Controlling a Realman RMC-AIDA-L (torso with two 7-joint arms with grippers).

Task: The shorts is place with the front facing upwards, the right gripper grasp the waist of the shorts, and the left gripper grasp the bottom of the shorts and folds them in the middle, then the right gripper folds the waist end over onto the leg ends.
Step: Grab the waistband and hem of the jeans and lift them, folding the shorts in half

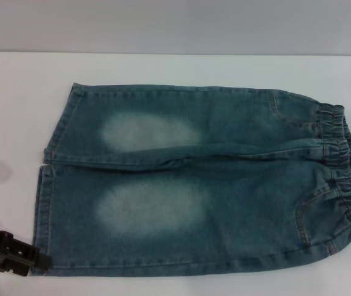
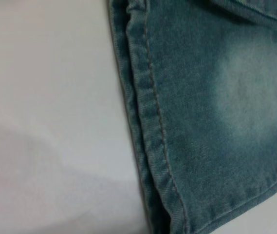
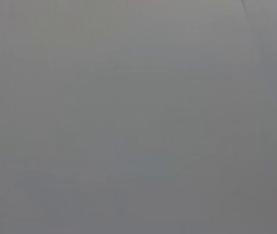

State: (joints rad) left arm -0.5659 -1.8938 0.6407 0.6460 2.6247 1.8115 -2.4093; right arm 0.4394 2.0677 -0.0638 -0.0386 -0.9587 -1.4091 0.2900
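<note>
Denim shorts (image 1: 200,185) lie flat and face-up on a white table (image 1: 15,111), spread lengthwise so each end is offered to its own arm: the ruffled elastic waist (image 1: 346,166) lies on the robot's right and the two straight leg hems (image 1: 44,203) on its left. That layout suits a fold along the middle, with one claw at each end. The left gripper (image 1: 36,262) sits low at the near corner of the closer hem, its dark tip just touching or overlapping the cloth edge; whether its jaws are spread or pinched on the fabric I cannot tell. The left wrist view looks straight onto the hem stitching (image 2: 155,126), so that arm seems lined up for its grasp. The right gripper appears in no view, and its wrist camera shows only blank grey, so it is probably parked away from the waist, which looks untouched.
</note>
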